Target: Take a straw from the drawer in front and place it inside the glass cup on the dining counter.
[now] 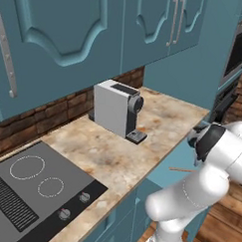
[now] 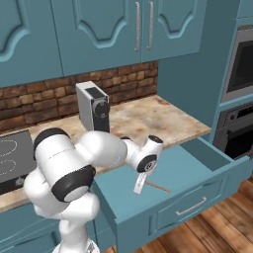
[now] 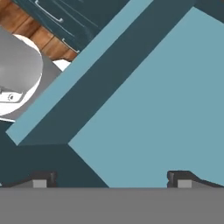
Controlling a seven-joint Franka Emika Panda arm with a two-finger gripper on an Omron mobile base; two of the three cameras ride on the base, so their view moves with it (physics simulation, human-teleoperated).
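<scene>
The white robot arm bends down, its tool [image 2: 140, 188] spread wide, holding nothing, inside the open teal-blue drawer [image 2: 197, 195]. The thin tan-orange straw [image 2: 158, 186] lies just beside it.

Grey coffee machine [image 1: 117, 109] on marbled table [image 1: 111, 152], against brick backsplash [image 2: 59, 96]. Black cooktop [image 1: 32, 194] beside it; teal cupboards [image 2: 123, 29] above; wall oven [image 2: 239, 64] right.

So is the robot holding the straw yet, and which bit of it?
No, nothing is held. The tool is open over the bare floor of the drawer, with nothing between its tips. The straw lies loose in the drawer.
</scene>
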